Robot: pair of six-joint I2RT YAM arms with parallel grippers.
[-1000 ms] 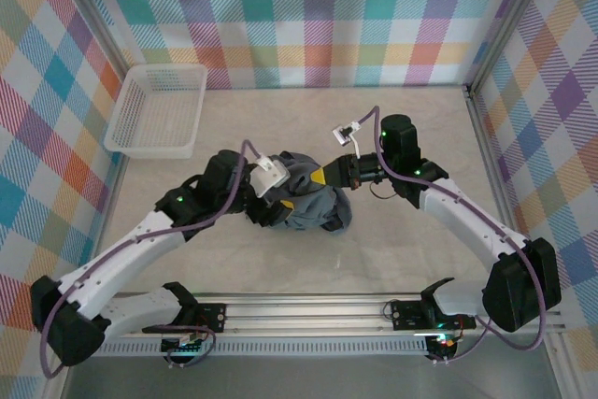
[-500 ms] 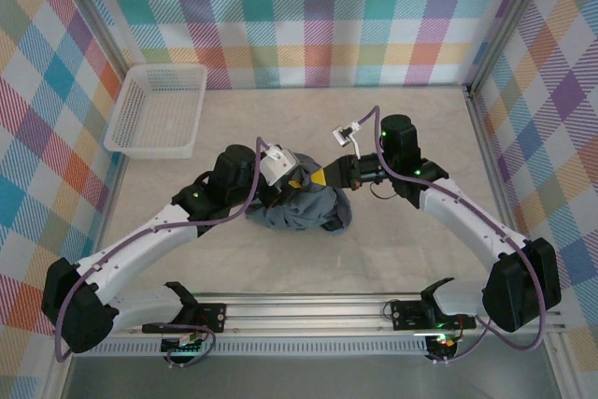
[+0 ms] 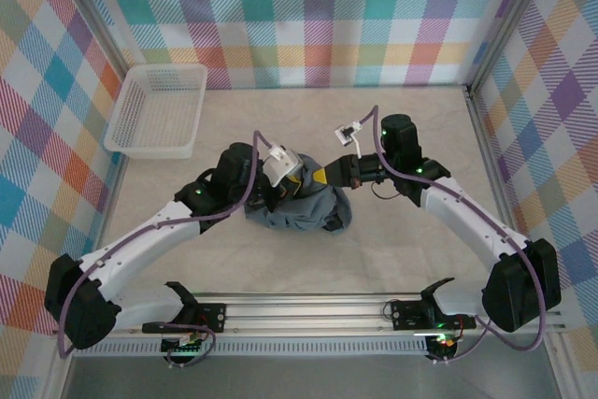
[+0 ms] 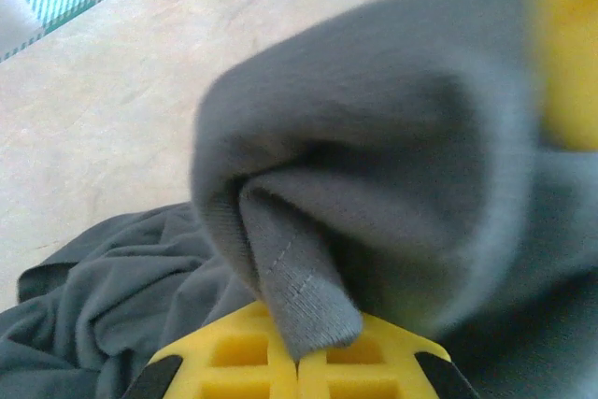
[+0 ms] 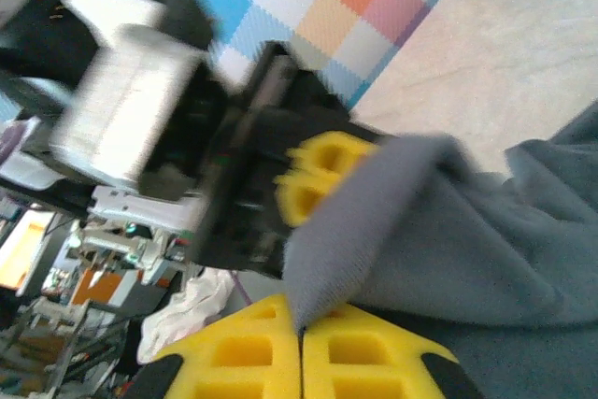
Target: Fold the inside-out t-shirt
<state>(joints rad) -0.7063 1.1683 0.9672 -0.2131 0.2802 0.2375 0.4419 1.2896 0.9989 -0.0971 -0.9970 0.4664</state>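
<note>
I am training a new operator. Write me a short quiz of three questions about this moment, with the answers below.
1. True or false: the t-shirt lies flat and neatly spread out.
2. What does the left hand pinch? A) a basket rim B) a fold of grey fabric C) nothing
3. Fill in: the white basket stands in the far ___ corner, apart from the t-shirt.

Key:
1. False; it is bunched in a heap.
2. B.
3. Left.
</note>
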